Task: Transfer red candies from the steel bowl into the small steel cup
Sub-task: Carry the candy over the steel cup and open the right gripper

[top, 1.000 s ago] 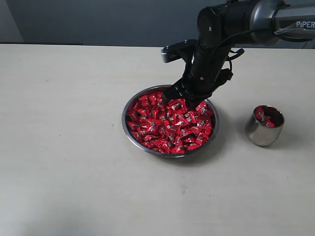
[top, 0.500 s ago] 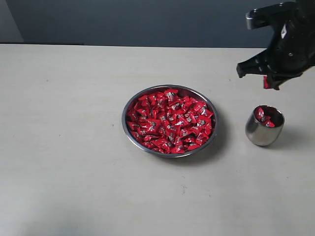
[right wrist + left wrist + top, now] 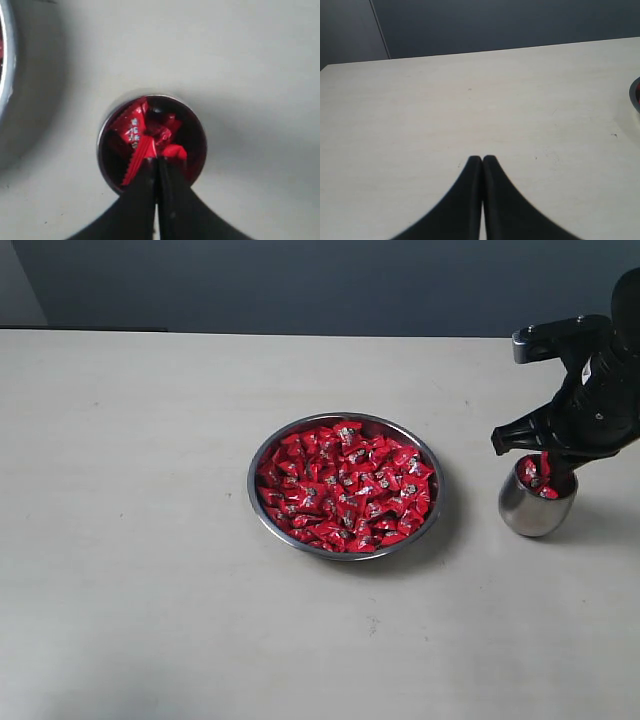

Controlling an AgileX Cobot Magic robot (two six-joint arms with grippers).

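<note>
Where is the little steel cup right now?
In the exterior view, the cup stands on the right, beside the bowl, directly under the right gripper.

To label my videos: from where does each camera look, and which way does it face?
Exterior: high, off the arms, down on steel bowl and small steel cup; right arm shows.
Left wrist: low, along the table; shut left hand.
Right wrist: straight down into cup; right hand pinching red candy.
Shared: the cup, exterior and right wrist.
</note>
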